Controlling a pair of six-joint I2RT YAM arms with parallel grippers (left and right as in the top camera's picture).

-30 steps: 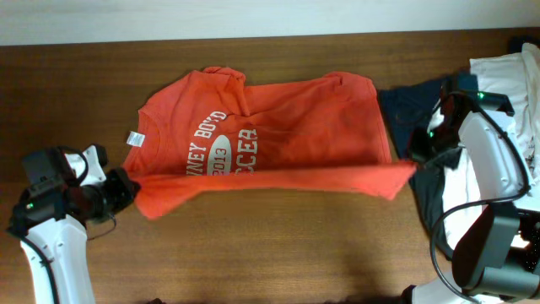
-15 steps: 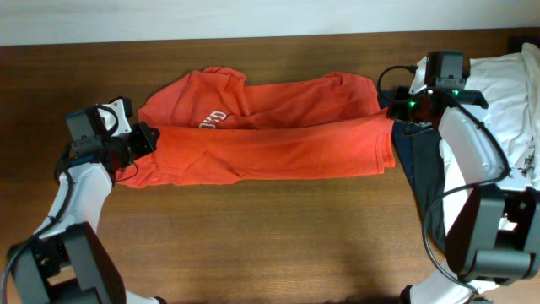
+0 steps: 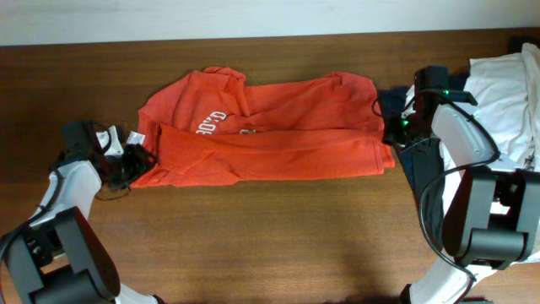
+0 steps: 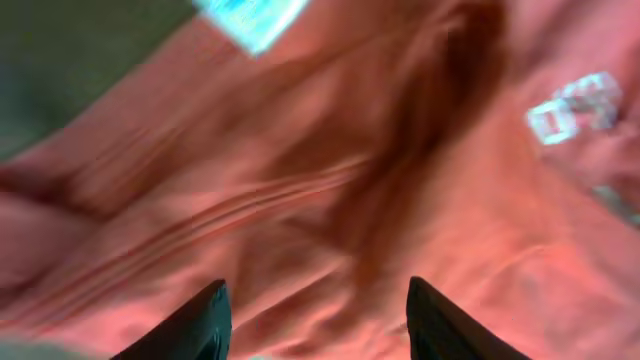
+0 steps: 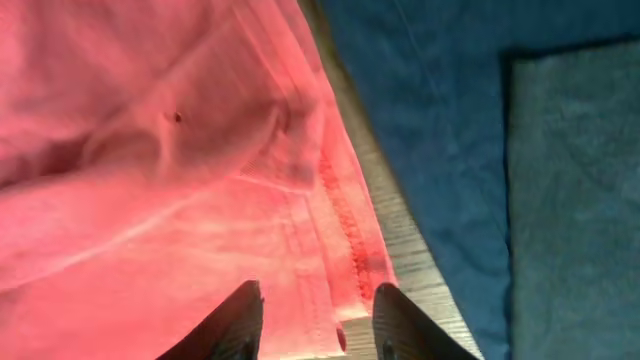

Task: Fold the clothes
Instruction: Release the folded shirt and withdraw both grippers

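Note:
The clothes, an orange-red T-shirt (image 3: 278,127), lie across the table folded lengthwise, with part of the white lettering (image 3: 209,123) showing. My left gripper (image 3: 135,162) is at the shirt's left end by the white neck tag (image 3: 135,138). In the left wrist view the left gripper (image 4: 315,320) stands open over rumpled orange cloth (image 4: 330,180), gripping nothing. My right gripper (image 3: 393,135) is at the shirt's right end. The right wrist view shows the right gripper (image 5: 315,320) open above the stitched hem (image 5: 340,220).
A dark navy garment (image 3: 403,105) lies right of the shirt, partly under the right arm, and fills the right of the right wrist view (image 5: 440,120). A white garment (image 3: 506,89) is piled at the far right. Bare wood table (image 3: 278,236) runs along the front.
Both grippers carried the shirt's front edge back over the shirt, laying it in a lengthwise fold. Then both opened and let the cloth go, and the left gripper drew back slightly.

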